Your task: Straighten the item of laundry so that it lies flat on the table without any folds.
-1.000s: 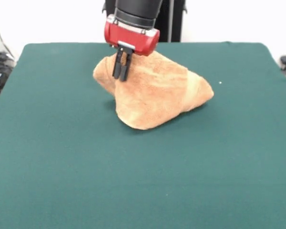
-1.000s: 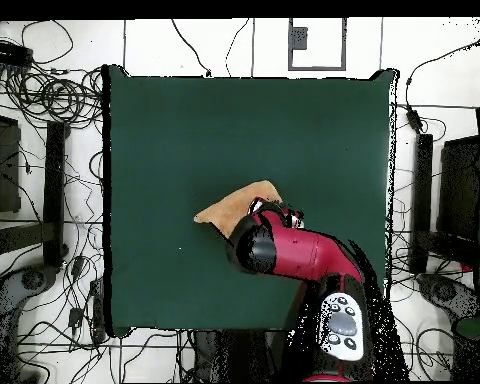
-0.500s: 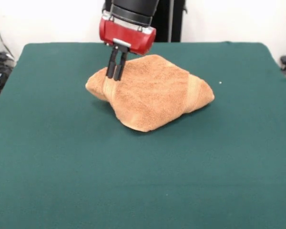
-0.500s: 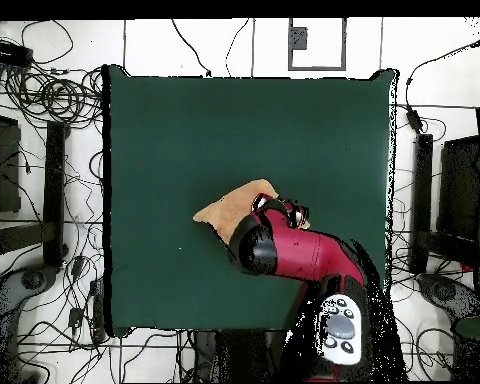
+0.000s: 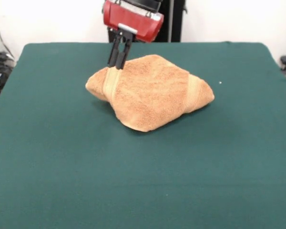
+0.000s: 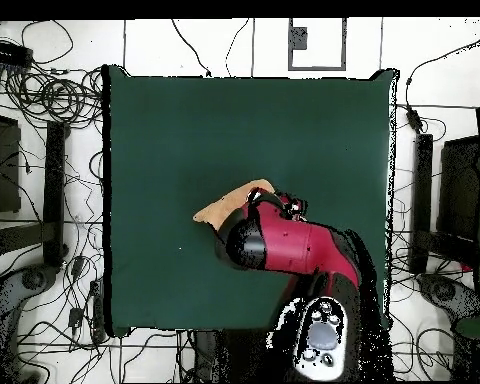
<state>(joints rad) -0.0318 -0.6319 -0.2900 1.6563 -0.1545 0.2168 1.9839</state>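
The orange-tan towel [image 5: 152, 93] lies crumpled in a folded mound on the far middle of the green table [image 5: 143, 181], with a woven band showing at its left and right ends. My gripper [image 5: 117, 66] hangs just above the towel's far left top, its fingertips [image 5: 112, 65] a narrow gap apart and holding nothing. In the overhead view the red arm [image 6: 284, 245] covers the gripper and most of the towel [image 6: 229, 205]; only the towel's left part shows on the table [image 6: 244, 120].
A small white speck [image 5: 219, 83] lies on the cloth to the right of the towel. Cables and equipment [image 6: 44, 100] ring the table on the floor.
The gripper lowered the lifted towel corner to the left, let it go, then rose a little. The towel now lies lower and wider than a second ago.
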